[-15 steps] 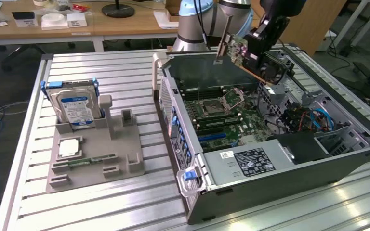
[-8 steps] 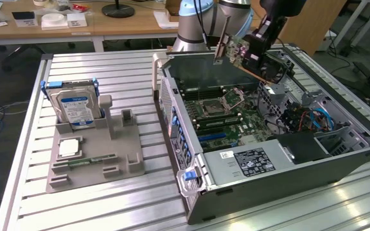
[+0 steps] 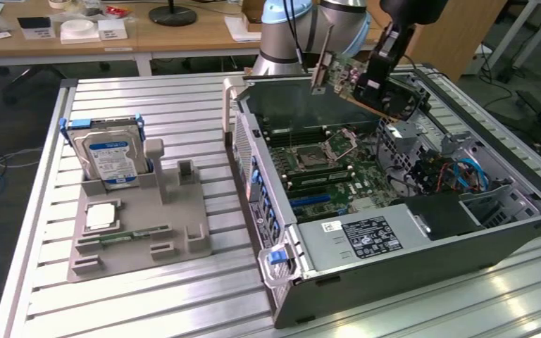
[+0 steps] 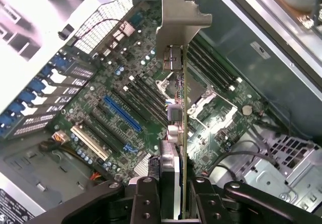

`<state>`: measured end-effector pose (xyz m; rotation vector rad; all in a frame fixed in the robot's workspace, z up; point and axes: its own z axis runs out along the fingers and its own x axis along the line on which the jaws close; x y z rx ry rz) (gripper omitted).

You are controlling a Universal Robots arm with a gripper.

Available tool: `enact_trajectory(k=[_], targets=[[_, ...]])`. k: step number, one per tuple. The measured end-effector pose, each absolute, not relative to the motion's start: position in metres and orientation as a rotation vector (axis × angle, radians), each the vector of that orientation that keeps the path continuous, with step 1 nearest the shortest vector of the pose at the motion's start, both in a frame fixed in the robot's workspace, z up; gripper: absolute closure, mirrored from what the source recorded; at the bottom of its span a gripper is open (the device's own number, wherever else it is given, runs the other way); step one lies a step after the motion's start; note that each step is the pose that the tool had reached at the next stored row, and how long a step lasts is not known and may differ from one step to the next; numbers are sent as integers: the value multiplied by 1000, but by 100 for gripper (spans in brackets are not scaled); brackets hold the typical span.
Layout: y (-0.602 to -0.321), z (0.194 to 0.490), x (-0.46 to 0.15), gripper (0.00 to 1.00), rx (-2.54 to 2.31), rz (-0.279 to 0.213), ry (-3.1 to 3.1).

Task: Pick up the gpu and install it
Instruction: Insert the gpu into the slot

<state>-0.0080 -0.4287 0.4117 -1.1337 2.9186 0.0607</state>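
I am working the carry-and-align step: the tool [image 3: 386, 60] is gripping the gpu [image 3: 357, 79] and holding it in the air above the far end of the open computer case [image 3: 421, 271], well apart from the motherboard [image 3: 332, 176] below. In the wrist view the tool [image 4: 173, 204] is clamping narrowly around the card's middle, a finger [image 4: 146, 199] pressing each side, and I am looking along the gpu [image 4: 173, 58] edge-on, with its silver bracket [image 4: 177, 17] leading at the far end. The card is hanging tilted, bracket towards the exterior view's left, and it is not yet in any slot. The blue expansion slot [image 4: 122, 114] is lying off to one side of the card's edge, not under it. As I am judging it, seating the card is calling for a sideways shift to bring that edge over a slot, a levelling of the tilt, the bracket lining up with the case's rear wall, and then a straight, gentle push. On the desk [image 3: 158, 105] beside the case, the hard drive [image 3: 110, 151] and the memory stick [image 3: 125, 237] are sitting in the grey fixture [image 3: 186, 232], untouched.
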Motion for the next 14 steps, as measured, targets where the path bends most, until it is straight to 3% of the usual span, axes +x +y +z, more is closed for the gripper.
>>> enact_trajectory(k=[14], targets=[[-429, 412, -8, 72, -1390, 62, 2809]])
